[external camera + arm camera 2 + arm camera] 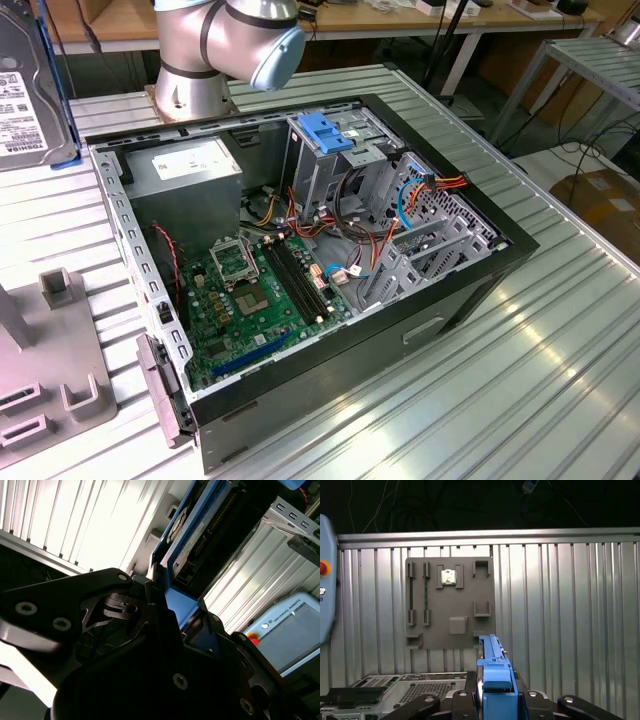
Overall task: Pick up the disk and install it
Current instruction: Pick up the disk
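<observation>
The disk [25,90], silver-grey with a white label and a blue rail along its edge, hangs at the exterior view's far left, above the table and beside the open computer case [470,270]. In both wrist views my gripper [177,605] [495,699] is shut on the disk's blue carrier. The disk [192,535] stands edge-on between the black fingers [145,590], and its blue rail [492,667] rises from between them.
Inside the case are a metal drive cage with a blue latch [325,130], a grey power supply [190,165], a green motherboard [260,290] and loose cables. A grey fixture plate [50,370] [450,602] lies on the ribbed table. A pendant [290,630] lies nearby. The arm base [200,50] stands behind the case.
</observation>
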Tool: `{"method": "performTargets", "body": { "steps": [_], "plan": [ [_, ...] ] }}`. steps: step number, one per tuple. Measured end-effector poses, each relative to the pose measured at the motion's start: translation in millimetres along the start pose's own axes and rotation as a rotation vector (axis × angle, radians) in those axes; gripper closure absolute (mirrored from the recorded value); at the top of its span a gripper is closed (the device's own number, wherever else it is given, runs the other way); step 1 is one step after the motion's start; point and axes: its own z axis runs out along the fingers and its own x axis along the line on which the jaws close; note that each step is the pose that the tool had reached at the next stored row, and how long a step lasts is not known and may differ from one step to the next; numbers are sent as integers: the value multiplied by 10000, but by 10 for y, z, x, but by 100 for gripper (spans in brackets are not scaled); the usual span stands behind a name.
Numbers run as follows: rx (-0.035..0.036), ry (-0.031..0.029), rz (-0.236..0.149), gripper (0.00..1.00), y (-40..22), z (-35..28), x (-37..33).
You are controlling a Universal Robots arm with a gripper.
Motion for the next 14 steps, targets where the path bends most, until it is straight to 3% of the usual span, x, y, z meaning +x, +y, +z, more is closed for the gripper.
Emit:
{"method": "performTargets", "body": {
  "steps": [10, 14],
  "plan": [
    [0, 1, -1, 63, -192, -2, -7],
    [0, 0, 0, 63, -319, -3, -12]
  ]
}}
